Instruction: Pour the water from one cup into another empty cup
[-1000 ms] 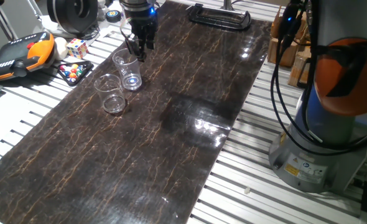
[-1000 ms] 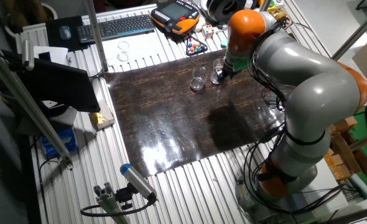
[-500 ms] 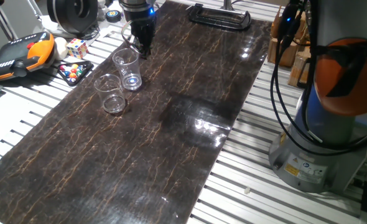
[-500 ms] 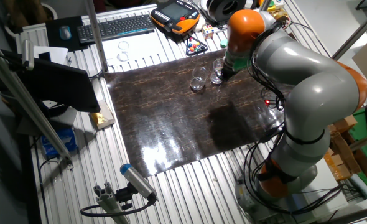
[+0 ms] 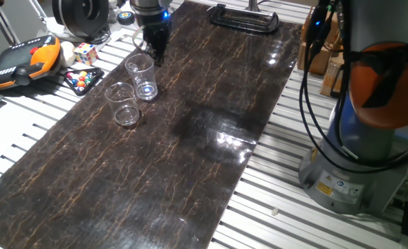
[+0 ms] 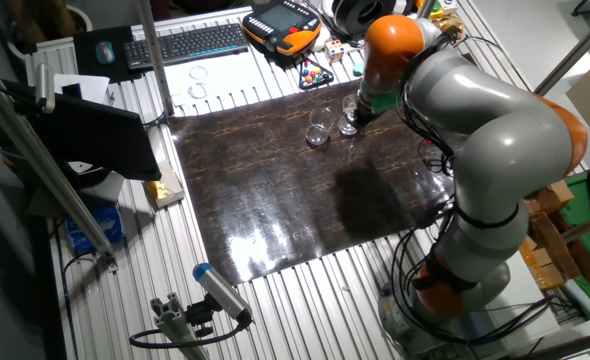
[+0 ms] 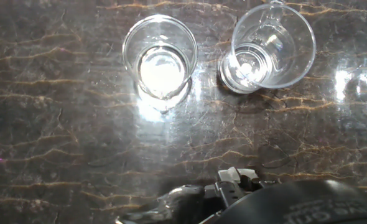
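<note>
Water (image 7: 162,70) visible only hand view, in tall cup (image 7: 160,53)

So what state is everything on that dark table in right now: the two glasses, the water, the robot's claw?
taller cup: upright on the table, not held.
shorter cup: upright beside the taller one, a small gap between them, not held.
water: too clear to make out in either cup.
gripper: low behind the taller cup, holding nothing; shut.
</note>
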You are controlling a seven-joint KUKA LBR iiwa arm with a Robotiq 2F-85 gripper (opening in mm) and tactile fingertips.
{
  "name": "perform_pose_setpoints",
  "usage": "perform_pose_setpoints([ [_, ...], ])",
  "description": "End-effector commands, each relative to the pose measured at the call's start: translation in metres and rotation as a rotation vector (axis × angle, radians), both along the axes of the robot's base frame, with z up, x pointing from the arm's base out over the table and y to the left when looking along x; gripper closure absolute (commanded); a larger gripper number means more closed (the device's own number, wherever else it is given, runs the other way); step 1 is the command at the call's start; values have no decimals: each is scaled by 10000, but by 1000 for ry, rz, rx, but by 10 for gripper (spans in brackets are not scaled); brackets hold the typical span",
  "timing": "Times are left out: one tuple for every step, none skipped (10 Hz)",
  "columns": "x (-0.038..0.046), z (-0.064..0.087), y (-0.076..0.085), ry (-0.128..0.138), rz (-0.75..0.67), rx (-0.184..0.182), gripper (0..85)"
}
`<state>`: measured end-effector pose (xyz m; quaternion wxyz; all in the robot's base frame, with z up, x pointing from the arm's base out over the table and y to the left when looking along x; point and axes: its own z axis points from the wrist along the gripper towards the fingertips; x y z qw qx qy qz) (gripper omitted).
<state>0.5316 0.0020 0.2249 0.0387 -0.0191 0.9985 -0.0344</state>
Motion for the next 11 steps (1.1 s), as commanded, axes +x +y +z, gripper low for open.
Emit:
perform_pose_setpoints([
  [41,-36,9,-3,-3,-6,843],
  [80,-76,17,-4,-6,-13,843],
  [121,-115,16,2,-17,-14,843],
  [169,-163,12,8,-31,-13,843],
  [216,-212,-4,16,-49,-9,843],
  [279,-281,-16,30,-80,14,843],
  [318,-330,-26,26,-94,18,843],
  [333,-349,-56,20,-96,9,843],
  [353,-359,-85,20,-98,14,843],
  [357,-368,-81,15,-97,14,843],
  [352,-358,-80,10,-103,12,843],
])
